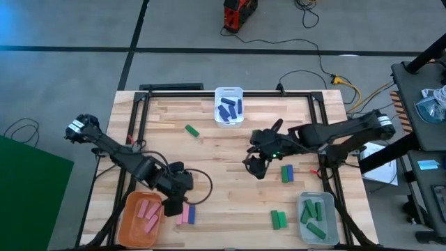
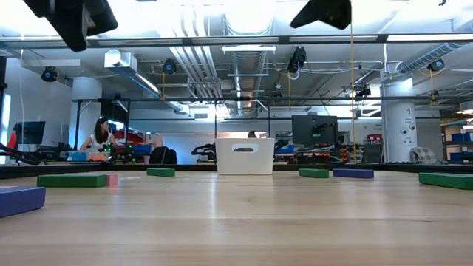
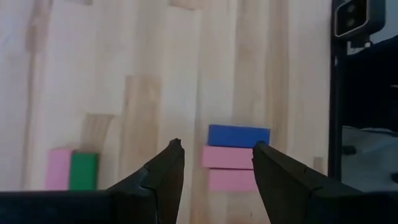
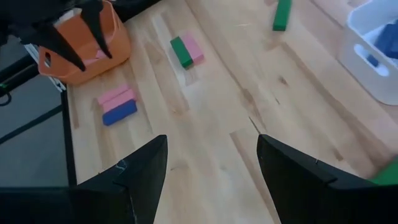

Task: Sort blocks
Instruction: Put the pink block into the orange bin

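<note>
My left gripper (image 1: 178, 203) (image 3: 217, 146) hovers open near the table's front left. Just beyond its fingertips lie two pink blocks (image 3: 228, 157) side by side with a blue block (image 3: 239, 135). A pink and green pair (image 3: 73, 170) lies farther off. My right gripper (image 1: 256, 166) (image 4: 211, 140) hangs open over bare wood at mid-table. To its right lie a green block (image 1: 285, 173) and a blue block (image 1: 289, 169). A lone green block (image 1: 191, 130) lies toward the far side, and more green blocks (image 1: 279, 219) lie near the front.
An orange bin (image 1: 141, 217) with pink blocks stands at the front left. At the far edge is a white bin (image 1: 228, 106) with blue blocks, and at the front right a grey bin (image 1: 317, 217) with green blocks. A black frame (image 1: 136, 111) borders the table.
</note>
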